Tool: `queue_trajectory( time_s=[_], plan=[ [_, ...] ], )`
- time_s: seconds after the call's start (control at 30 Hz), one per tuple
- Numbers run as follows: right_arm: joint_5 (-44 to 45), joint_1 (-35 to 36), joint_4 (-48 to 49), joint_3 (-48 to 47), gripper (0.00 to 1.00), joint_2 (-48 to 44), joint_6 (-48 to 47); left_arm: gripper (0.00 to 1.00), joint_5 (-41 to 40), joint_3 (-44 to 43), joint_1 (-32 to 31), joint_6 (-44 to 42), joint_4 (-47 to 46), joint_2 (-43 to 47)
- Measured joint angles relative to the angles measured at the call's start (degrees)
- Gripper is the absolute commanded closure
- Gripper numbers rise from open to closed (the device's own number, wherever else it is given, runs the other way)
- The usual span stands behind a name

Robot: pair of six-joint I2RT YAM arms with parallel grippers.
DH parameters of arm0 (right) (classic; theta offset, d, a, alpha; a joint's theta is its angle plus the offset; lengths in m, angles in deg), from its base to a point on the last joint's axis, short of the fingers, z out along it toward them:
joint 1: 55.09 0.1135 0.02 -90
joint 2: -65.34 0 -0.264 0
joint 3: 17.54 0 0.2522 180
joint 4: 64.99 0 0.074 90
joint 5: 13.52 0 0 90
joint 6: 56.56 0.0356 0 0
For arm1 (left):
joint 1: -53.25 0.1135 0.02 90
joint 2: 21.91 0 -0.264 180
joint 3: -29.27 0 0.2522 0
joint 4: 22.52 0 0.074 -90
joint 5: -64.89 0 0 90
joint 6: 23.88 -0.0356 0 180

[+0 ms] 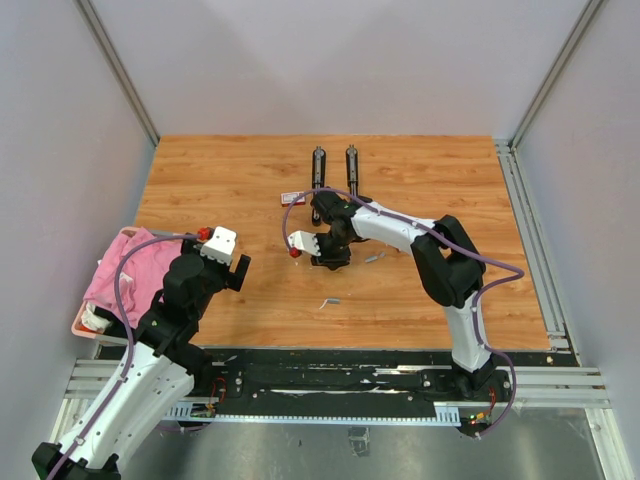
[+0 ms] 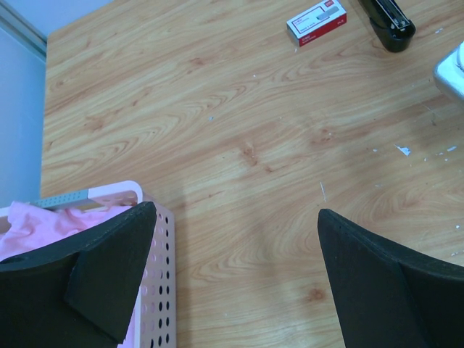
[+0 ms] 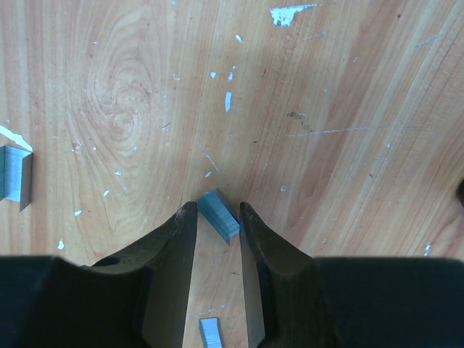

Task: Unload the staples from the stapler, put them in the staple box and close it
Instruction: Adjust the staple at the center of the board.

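Two long black stapler halves (image 1: 318,170) (image 1: 352,172) lie side by side at the back of the wooden table; one black end (image 2: 391,22) shows in the left wrist view. My right gripper (image 1: 330,252) is low over the table in front of them. Its jaws (image 3: 217,206) have narrowed onto a short grey strip of staples (image 3: 220,216) that lies slantwise between the tips and touches both fingers. More staples lie loose: one strip (image 3: 16,174) at the left, one piece (image 3: 210,335) between the fingers' bases, and two bits (image 1: 330,301) (image 1: 374,257). My left gripper (image 2: 235,217) hangs wide open and empty.
A small red-and-white box (image 1: 292,198) (image 2: 316,27) lies left of the stapler. A pink perforated basket (image 1: 80,318) (image 2: 156,239) with pink cloth sits at the table's left front edge, right beside my left gripper. Grey walls enclose three sides.
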Motion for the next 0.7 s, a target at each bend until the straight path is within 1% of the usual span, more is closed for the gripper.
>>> queue_trajectory(
  time_s=[0.7],
  plan=[
    [1.7,-2.3,2.4,-0.5,0.75,0.4,9.5,0.02,0.0,0.0,0.0,0.0,0.0,0.3]
  ],
)
